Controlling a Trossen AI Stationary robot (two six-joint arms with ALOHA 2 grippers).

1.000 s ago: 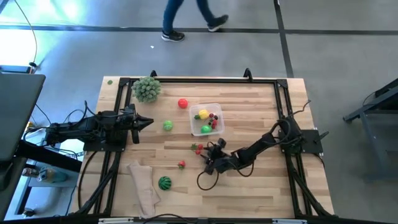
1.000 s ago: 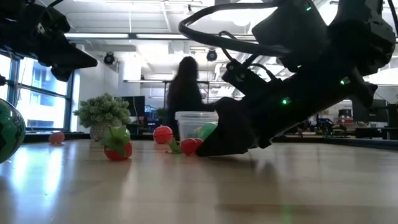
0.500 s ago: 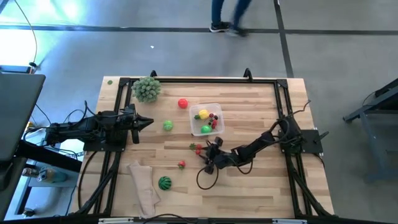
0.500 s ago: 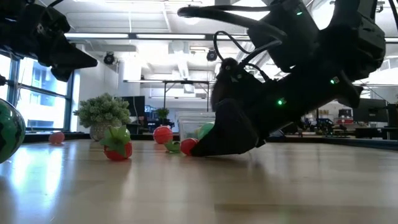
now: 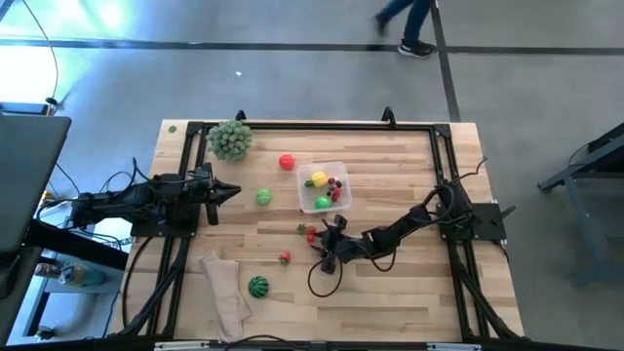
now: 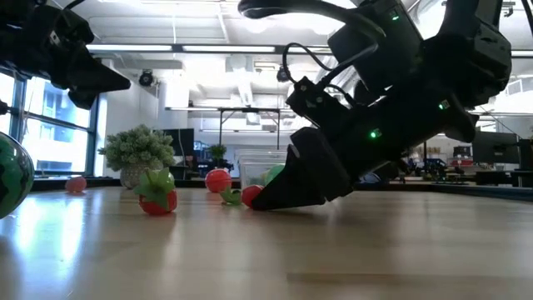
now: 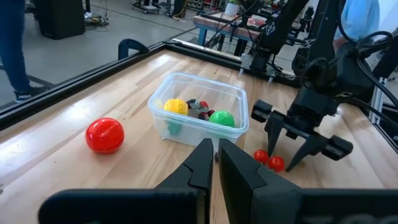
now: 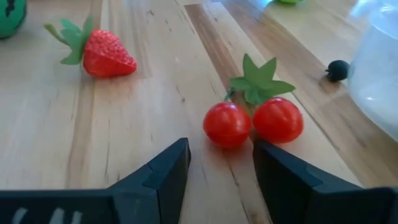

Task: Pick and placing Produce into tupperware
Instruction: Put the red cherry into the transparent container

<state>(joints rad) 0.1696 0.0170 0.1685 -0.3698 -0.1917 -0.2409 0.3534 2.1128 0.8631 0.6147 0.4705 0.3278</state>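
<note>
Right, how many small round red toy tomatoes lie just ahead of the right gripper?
2: one tomato nearer the red toy strawberry, the other tomato nearer the clear plastic tupperware.

One tupperware [image 5: 325,186], one strawberry [image 8: 107,54], two joined cherry tomatoes [image 8: 254,122], one watermelon ball [image 5: 257,287].

I see the right claw [image 5: 326,246] low on the table [image 5: 409,175], just beside the red pair [image 5: 311,233] | tupperware [image 5: 324,186] holds yellow, green, red pieces | left claw [image 5: 232,190] waits at left edge | watermelon ball [image 5: 257,286] beside beige cloth [image 5: 224,292]
</note>
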